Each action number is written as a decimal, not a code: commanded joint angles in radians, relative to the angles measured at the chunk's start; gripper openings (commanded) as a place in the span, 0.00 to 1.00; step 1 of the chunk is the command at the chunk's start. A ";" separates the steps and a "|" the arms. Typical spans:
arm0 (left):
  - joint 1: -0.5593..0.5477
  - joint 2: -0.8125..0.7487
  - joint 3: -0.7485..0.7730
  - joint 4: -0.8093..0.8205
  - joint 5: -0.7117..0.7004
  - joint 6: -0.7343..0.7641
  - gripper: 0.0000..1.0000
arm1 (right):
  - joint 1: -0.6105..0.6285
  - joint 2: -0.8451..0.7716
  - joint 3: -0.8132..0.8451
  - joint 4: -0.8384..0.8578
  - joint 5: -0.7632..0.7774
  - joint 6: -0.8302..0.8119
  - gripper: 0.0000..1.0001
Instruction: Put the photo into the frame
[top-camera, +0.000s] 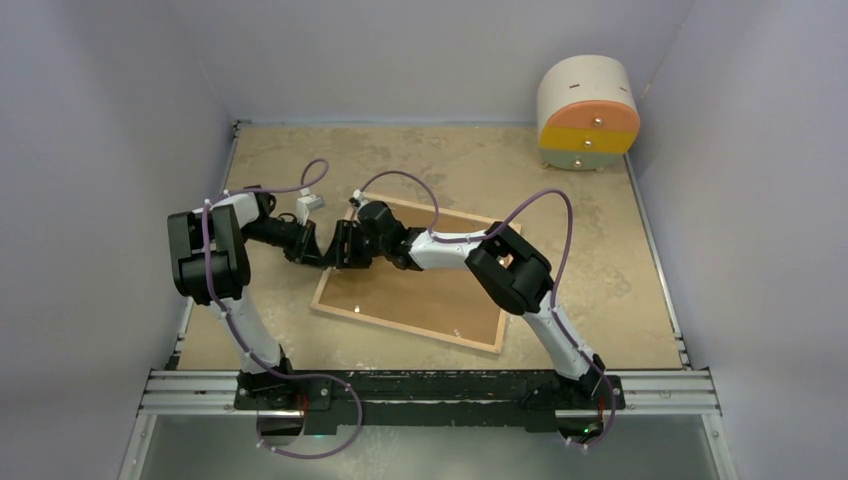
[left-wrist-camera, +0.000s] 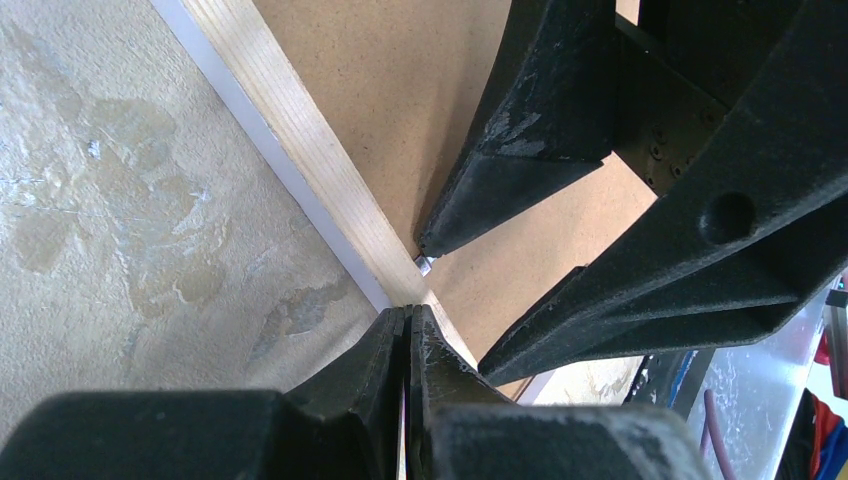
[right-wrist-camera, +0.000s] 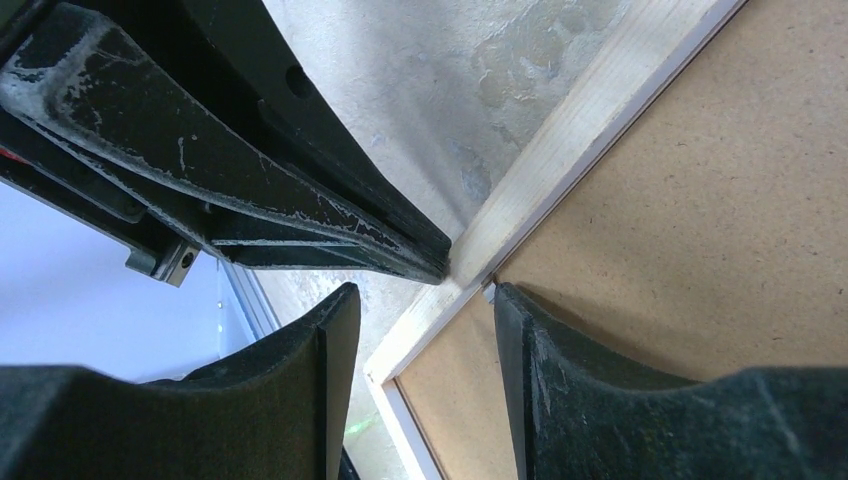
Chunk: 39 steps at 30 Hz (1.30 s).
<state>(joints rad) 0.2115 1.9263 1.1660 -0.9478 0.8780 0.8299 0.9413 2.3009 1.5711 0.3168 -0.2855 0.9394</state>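
The frame (top-camera: 410, 328) lies face down mid-table, its light wood rear rim (left-wrist-camera: 300, 140) around a brown hardboard sheet (top-camera: 420, 295). The photo is hidden. Both grippers meet at the frame's left edge. My left gripper (left-wrist-camera: 408, 312) is nearly shut with nothing visibly between its fingers, and its tips rest on the wood rim (right-wrist-camera: 580, 130). My right gripper (right-wrist-camera: 422, 292) is open and straddles that rim. One finger is outside over the table. The other is on the hardboard (right-wrist-camera: 700, 200), against a small metal clip (left-wrist-camera: 424, 264).
A round wooden drawer box (top-camera: 588, 112) with orange and yellow fronts stands at the back right corner. Grey walls close in the table on three sides. A metal rail (top-camera: 430, 385) with the arm bases runs along the near edge.
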 joint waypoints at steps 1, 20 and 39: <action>-0.014 0.010 -0.037 0.034 -0.030 0.047 0.00 | 0.011 0.031 0.024 -0.012 -0.023 0.014 0.55; 0.004 -0.017 0.002 0.011 -0.060 0.057 0.00 | -0.168 -0.321 -0.182 -0.112 0.101 -0.091 0.82; -0.027 -0.115 -0.150 0.150 -0.275 0.104 0.01 | -0.585 -0.920 -0.908 -0.303 0.519 -0.105 0.99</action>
<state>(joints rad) 0.2073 1.8339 1.0698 -0.8536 0.7155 0.8696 0.3656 1.3750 0.6796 0.0044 0.1925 0.8295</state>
